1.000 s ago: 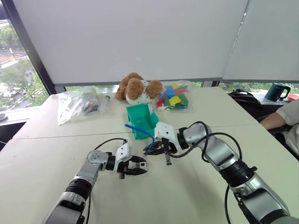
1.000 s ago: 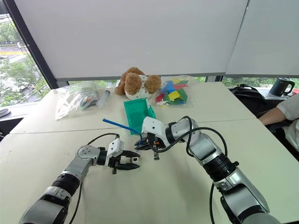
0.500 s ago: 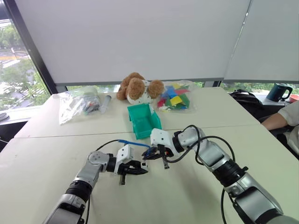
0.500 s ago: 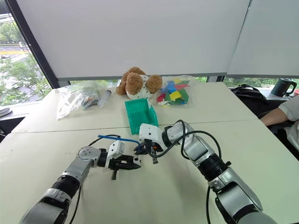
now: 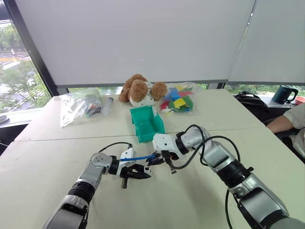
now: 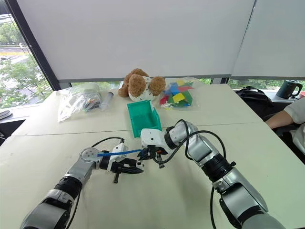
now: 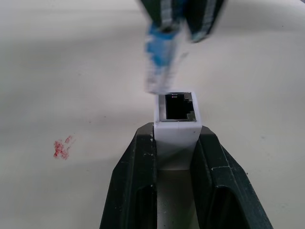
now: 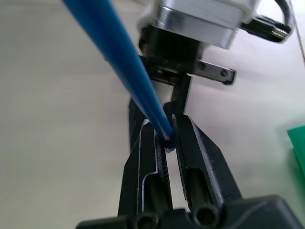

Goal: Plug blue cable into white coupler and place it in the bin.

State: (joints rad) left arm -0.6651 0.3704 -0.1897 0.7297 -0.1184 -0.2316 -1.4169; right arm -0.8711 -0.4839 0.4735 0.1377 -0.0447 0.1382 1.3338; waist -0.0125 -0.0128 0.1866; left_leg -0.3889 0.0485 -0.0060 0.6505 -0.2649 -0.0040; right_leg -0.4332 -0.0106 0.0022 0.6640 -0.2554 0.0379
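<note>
Two grippers meet low over a pale table (image 5: 43, 143), near the viewer. From the head camera, the left gripper (image 5: 138, 172) sits at about 7 o'clock of centre, its black fingers clamped on the white coupler (image 7: 176, 125). In the left wrist view the coupler stands pinched between both fingers, its dark socket open and facing up.

Just beside it, toward 3 o'clock, the right gripper (image 5: 158, 159) is closed tight on the blue cable (image 6: 119, 153), gripping it close behind the plug. The plug (image 7: 162, 64) hangs just short of the socket, slightly off toward the socket's 11 o'clock edge and a little tilted; it looks not yet inserted. The cable's free length runs nearly level from the right gripper back over the left wrist, toward 9 o'clock.

What the coming push likely depends on is this small offset: the plug's long axis needs to line up with the socket mouth before it goes in. The right arm carries the plug, so it is probably the one to correct.

Farther off, at about 12 o'clock, the teal bin (image 5: 147, 123) waits well apart from both grippers. Beyond it lie a brown stuffed toy (image 5: 140, 89) and clear plastic bags (image 5: 76, 107).
</note>
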